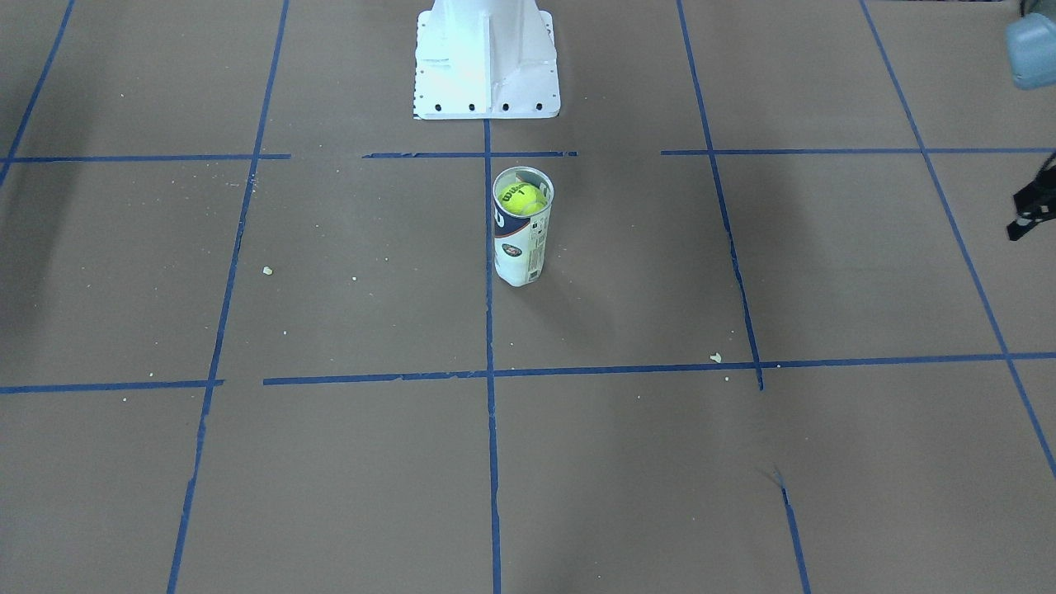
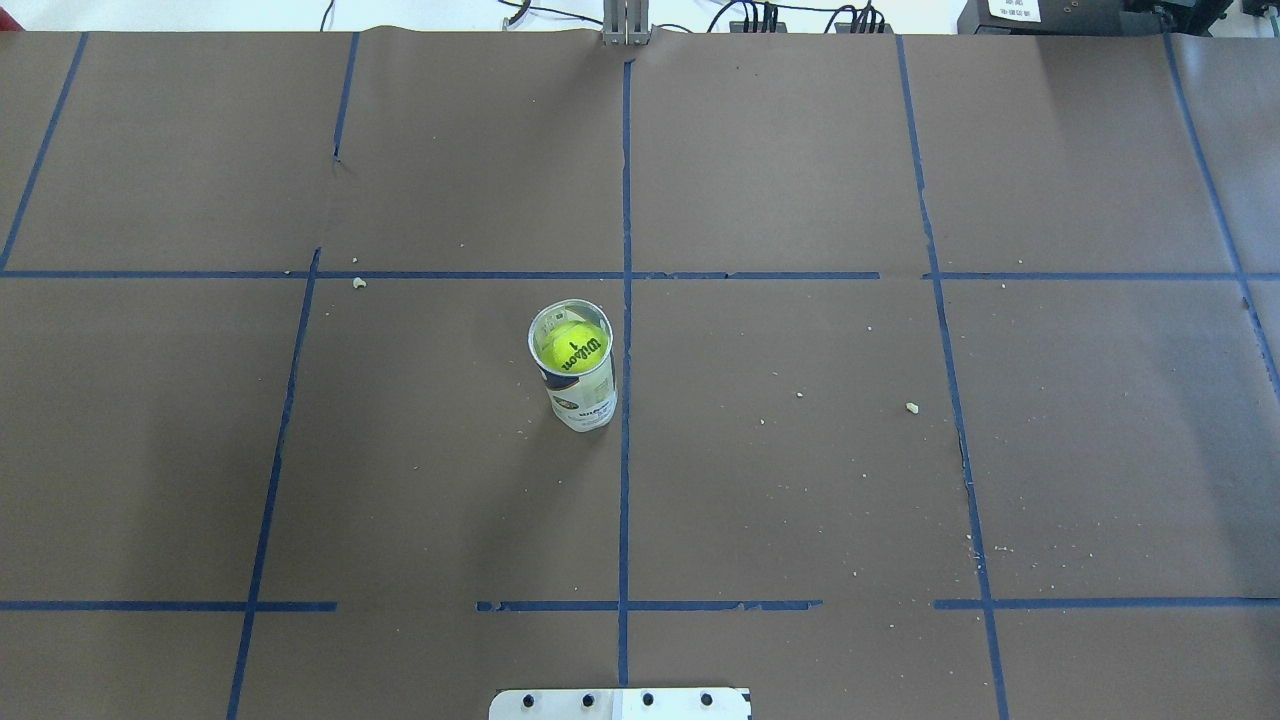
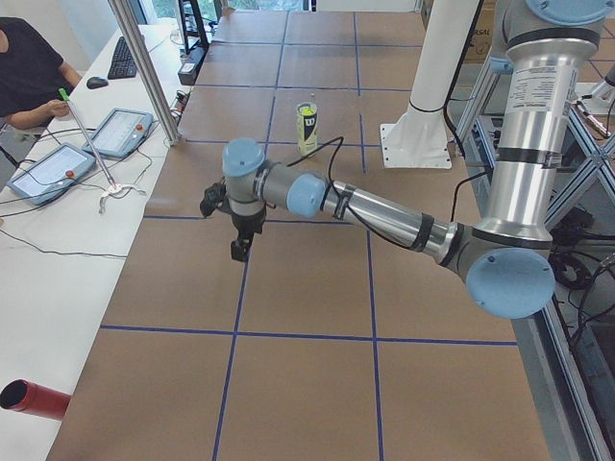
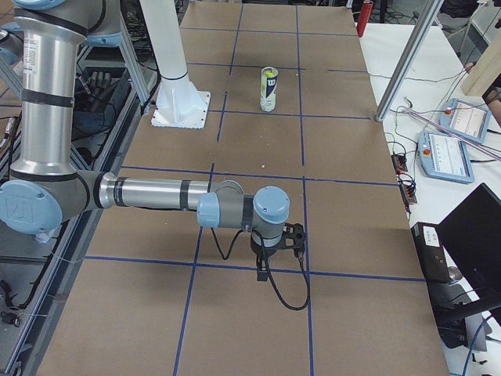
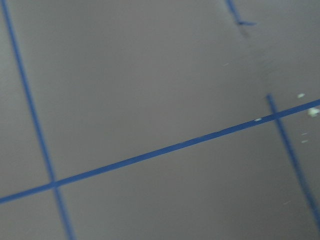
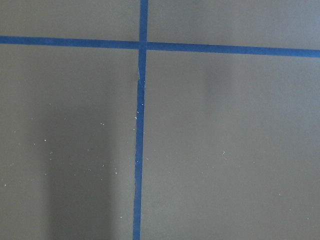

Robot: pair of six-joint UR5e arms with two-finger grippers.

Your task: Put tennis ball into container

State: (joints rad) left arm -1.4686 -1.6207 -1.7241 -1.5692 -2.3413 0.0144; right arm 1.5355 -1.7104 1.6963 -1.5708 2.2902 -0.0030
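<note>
The container [image 1: 520, 247] stands upright near the table's middle, just in front of the robot's base. The tennis ball [image 1: 522, 199] sits inside it at the open top; from overhead the tennis ball [image 2: 573, 347] shows its black logo within the container [image 2: 585, 400] rim. My left gripper [image 3: 239, 252] hangs over the table far from the container [image 3: 307, 130], toward the table's left end. My right gripper [image 4: 261, 272] hangs over the opposite end, far from the container [image 4: 268, 94]. I cannot tell whether either is open or shut. Both wrist views show only brown table and blue tape.
The white robot base [image 1: 487, 74] stands behind the container. Blue tape lines grid the brown table [image 2: 800, 480], with small crumbs scattered. A side bench with control tablets [image 3: 58, 163], a metal post [image 3: 144, 67] and a red tube [image 3: 34, 399] borders the far edge.
</note>
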